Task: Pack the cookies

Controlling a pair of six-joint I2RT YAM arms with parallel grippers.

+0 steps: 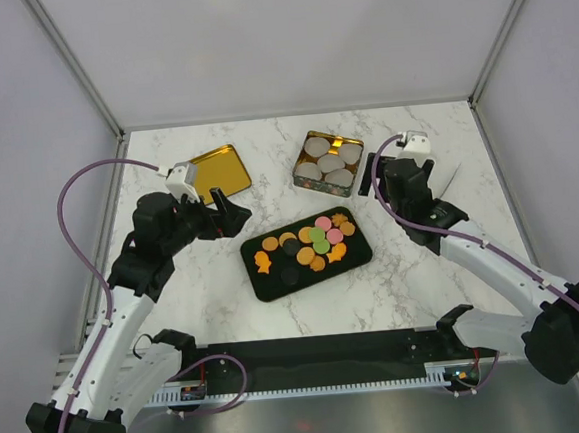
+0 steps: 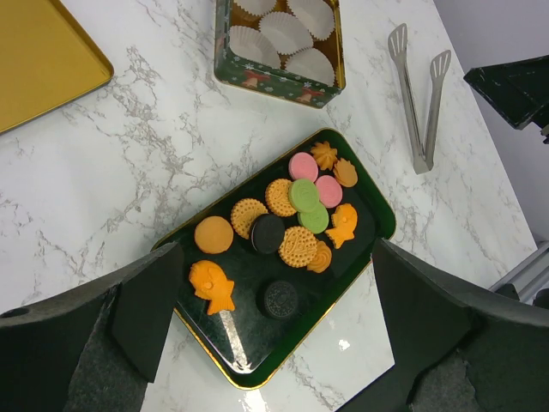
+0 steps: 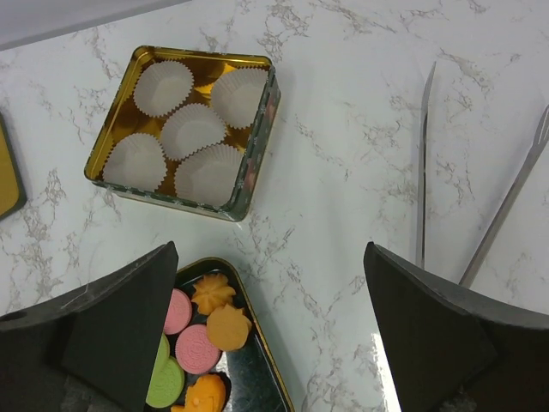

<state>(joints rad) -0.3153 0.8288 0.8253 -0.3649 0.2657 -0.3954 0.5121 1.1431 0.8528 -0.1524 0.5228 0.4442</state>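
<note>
The cookies lie on a dark gold-rimmed tray at mid table: round orange, pink, green and dark ones, plus two orange fish. My left gripper is open and empty, hovering above the tray's left end; in its wrist view the fingers frame the tray. My right gripper is open and empty, above the marble just right of the tin. Its wrist view shows a few of the tray's cookies at lower left.
The square tin at the back holds several pale paper cup liners. Its gold lid lies at back left. Metal tongs lie on the marble right of the tin, also in the right wrist view.
</note>
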